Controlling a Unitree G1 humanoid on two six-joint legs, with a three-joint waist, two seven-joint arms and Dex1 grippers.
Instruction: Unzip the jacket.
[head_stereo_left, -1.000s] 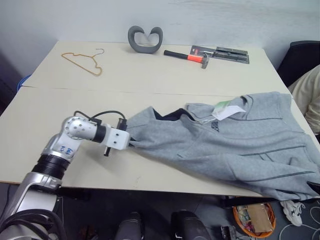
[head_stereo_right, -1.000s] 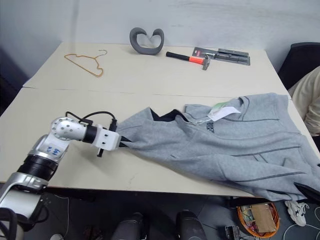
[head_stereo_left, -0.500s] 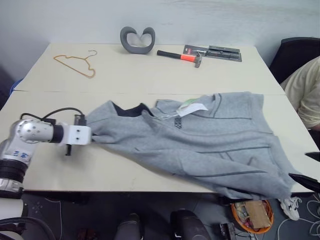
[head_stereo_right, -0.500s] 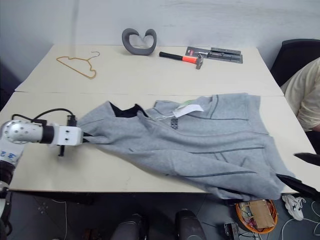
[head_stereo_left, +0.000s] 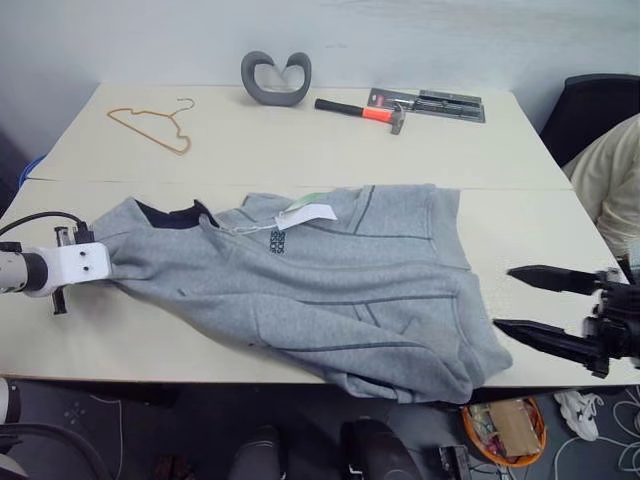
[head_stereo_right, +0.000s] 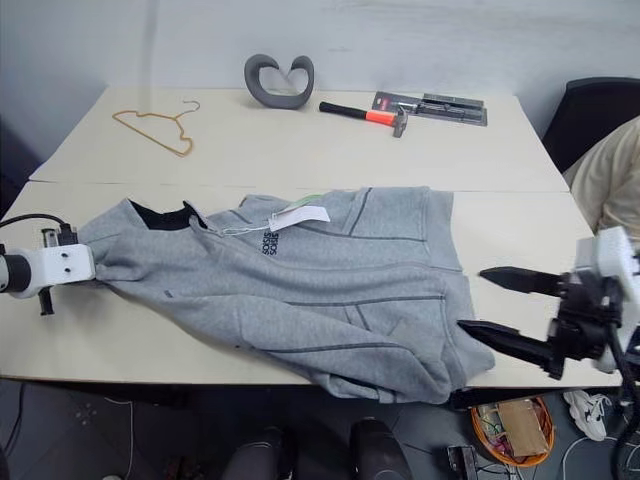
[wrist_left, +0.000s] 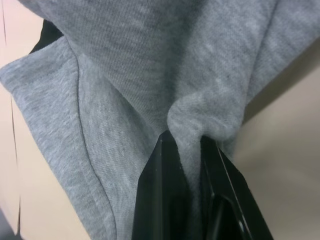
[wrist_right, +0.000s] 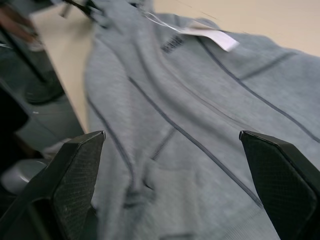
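my left gripper (wrist_left: 182, 150) is clenched on a fold of the jacket (head_stereo_left: 330, 285), which lies across the table's (head_stereo_left: 300, 140) near half. my right gripper (head_stereo_left: 520, 298) hangs wide apart by the hem. if i pull left, the fleece could slip free or bunch over the zip.

No text, brand or number is legible. The jacket (head_stereo_left: 330, 290) carries a small dark chest logo (head_stereo_left: 277, 241), its letters too small to read. Just beside the logo, toward the table's far side, lies a white-and-green paper tag (head_stereo_left: 306, 212); no print can be made out on it. The hammer's packaging card (head_stereo_left: 432, 102), well beyond the jacket, shows nothing readable.
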